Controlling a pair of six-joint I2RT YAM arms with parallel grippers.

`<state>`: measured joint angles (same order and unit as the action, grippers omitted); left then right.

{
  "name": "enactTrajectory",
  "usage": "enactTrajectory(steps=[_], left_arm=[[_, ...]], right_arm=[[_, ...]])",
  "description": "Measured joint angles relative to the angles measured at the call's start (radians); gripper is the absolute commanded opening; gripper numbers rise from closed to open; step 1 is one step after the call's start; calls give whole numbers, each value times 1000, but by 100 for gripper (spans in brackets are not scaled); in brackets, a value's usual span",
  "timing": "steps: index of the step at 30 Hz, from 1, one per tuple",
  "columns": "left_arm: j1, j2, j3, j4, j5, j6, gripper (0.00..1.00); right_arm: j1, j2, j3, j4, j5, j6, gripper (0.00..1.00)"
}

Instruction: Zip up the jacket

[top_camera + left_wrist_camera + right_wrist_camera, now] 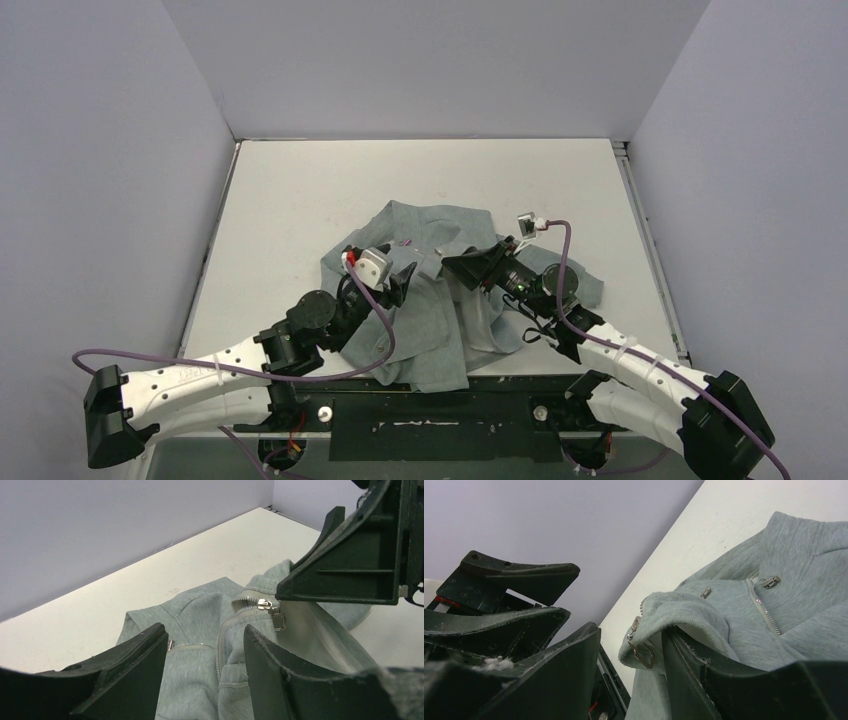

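Grey jacket (pixel 425 335) shows its metal zipper pull (pixel 638 639) only in wrist views

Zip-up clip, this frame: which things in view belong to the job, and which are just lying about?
Belongs to the job:
- jacket
- zipper slider with its pull tab, on the folded edge by the right gripper
- left gripper; both grippers have their jaws apart

Not part of it:
- table
- purple cables, fixed to the arms rather than loose
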<state>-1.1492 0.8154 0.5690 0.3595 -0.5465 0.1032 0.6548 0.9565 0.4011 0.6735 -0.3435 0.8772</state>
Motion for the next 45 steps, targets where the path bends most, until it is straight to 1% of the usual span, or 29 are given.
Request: enactTrajectory(steps=[8,15,21,28,34,37,40,42,45], left_arm=[[7,0,-2,5,0,-40,55],[16,0,-8,37,0,-74,55],[19,0,-17,51,-1,-104,55],[20,-14,-43,56,-8,-135,56],[21,-58,-73,47,-4,-180,63],[24,-92,-73,32,-6,-262,67],[26,-121,-72,6,-19,-401,68],[26,-135,-72,-21,-35,-530,68],[26,-146,-72,-65,-79,-792,68]], right_arm=[[0,-12,-10,-25,-40,-7,53],[0,-31,-11,-79,-86,-73,54],[0,-87,-5,-224,-135,-177,56],[0,-167,82,-426,-174,-311,56],[0,-194,166,-539,-174,-392,56],[0,-200,204,-581,-156,-421,56],[0,-200,225,-599,-139,-436,56],[0,-200,230,-609,-130,-443,56],[0,-200,230,-620,-113,-444,56]])
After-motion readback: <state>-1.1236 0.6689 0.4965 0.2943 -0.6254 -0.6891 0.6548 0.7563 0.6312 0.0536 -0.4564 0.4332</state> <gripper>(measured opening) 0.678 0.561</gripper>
